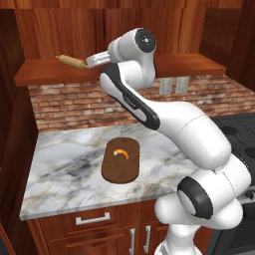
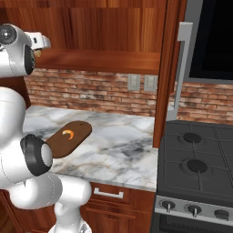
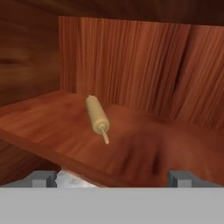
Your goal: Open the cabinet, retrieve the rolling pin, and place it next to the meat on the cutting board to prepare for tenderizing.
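Fully open, empty end effector (image 3: 111, 178) faces the rolling pin (image 3: 97, 117) lying on the cabinet (image 3: 131, 57) shelf; a glancing approach risks rolling the pin deeper inside.

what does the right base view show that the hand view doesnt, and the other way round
Right base view alone: the cutting board with the meat on it, the marble worktop, the brick backsplash and the stove. Hand view alone: the whole rolling pin lying on the shelf, with the open gripper short of it. Both: the cabinet shelf, reddish-brown wood.
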Motion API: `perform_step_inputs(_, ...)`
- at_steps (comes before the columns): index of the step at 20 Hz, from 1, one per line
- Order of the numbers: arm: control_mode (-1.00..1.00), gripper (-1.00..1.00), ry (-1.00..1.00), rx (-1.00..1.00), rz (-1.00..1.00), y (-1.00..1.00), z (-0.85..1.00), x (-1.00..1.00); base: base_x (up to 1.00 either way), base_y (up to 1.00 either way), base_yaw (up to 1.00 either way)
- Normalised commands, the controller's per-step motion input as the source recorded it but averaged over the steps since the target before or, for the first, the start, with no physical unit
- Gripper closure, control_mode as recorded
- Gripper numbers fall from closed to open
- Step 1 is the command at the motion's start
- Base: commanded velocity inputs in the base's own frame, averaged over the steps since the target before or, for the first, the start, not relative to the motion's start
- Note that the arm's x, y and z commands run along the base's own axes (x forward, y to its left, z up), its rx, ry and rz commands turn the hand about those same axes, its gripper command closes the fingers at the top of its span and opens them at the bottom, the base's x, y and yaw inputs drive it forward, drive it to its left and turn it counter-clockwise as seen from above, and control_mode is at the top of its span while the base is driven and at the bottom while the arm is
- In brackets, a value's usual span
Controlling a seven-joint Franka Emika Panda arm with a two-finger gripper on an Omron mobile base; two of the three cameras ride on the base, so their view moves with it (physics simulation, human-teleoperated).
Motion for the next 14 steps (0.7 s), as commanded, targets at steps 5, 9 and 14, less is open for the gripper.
perform_step_inputs(5,-1.00,-1.00,0.00,0.00,0.00,0.31,0.00,0.01,0.00,0.00,0.00)
perform_step_inputs(9,-1.00,-1.00,0.00,0.00,0.00,0.29,0.00,0.02,0.00,0.00,0.00)
perform_step_inputs(14,-1.00,-1.00,0.00,0.00,0.00,0.13,-0.06,0.06,0.00,0.00,0.00)
